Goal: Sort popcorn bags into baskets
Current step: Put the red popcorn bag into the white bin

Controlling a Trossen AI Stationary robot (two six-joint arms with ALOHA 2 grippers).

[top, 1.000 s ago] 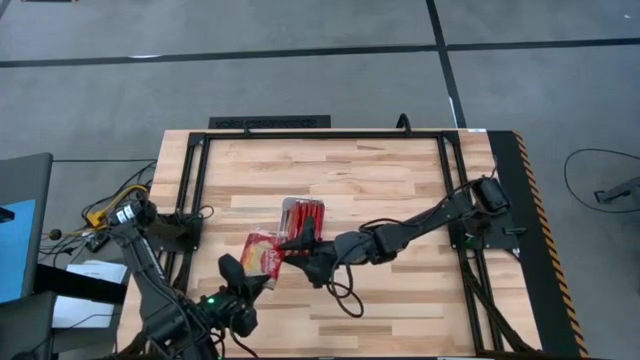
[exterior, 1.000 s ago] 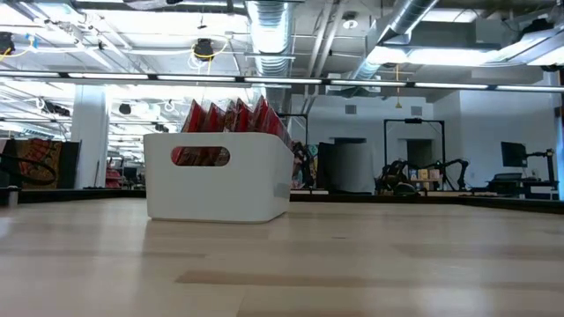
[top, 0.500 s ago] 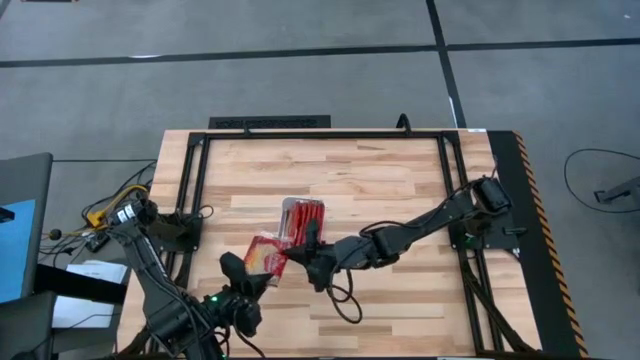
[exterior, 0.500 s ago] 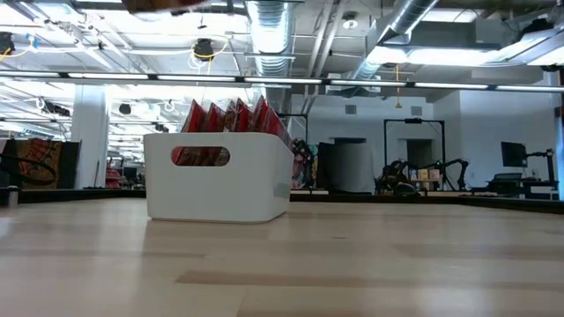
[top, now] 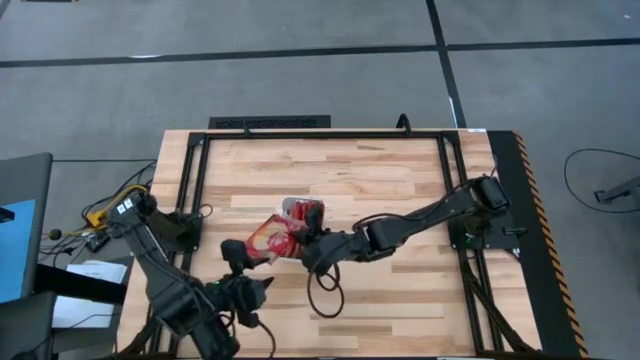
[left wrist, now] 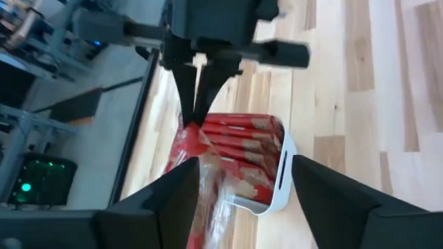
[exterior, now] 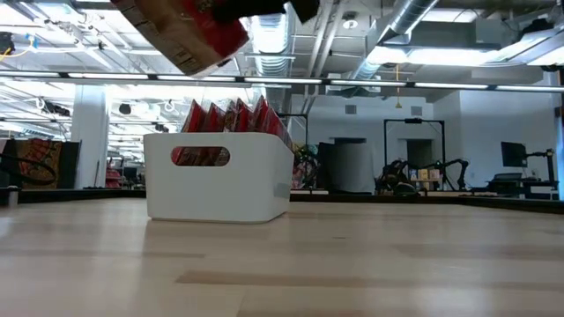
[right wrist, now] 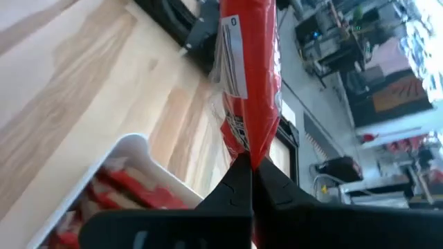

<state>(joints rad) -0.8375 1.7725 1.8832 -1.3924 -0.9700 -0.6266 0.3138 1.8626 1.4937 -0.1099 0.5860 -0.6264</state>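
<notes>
The right gripper (right wrist: 250,181) has its two fingers pinched tight on the edge of one red popcorn bag (right wrist: 250,83). In the right wrist view the bag sticks straight out from the closed fingertips, thin edge on, with a white label strip along one side. In the high view the right gripper (top: 305,245) sits near the middle of the table, and the held bag (top: 268,238) juts out from it toward the left arm. The bag is up in the air, over the near left edge of the basket (top: 287,205). In the low view the same bag (exterior: 189,31) hangs tilted, high above the white basket (exterior: 216,185), not touching it.

The left gripper (left wrist: 242,183) has its fingers spread wide apart, and they hold nothing. It points at the bag (left wrist: 197,155) and the basket (left wrist: 280,176) from close by. In the high view the left gripper (top: 245,262) is just beside the bag, toward the front edge of the table (top: 400,180).

The basket stands on the wood table near its middle. More red bags (exterior: 231,119) stand upright inside it, packed side by side, and their tops poke above the rim. In the left wrist view these bags (left wrist: 242,149) fill the basket in a row.
</notes>
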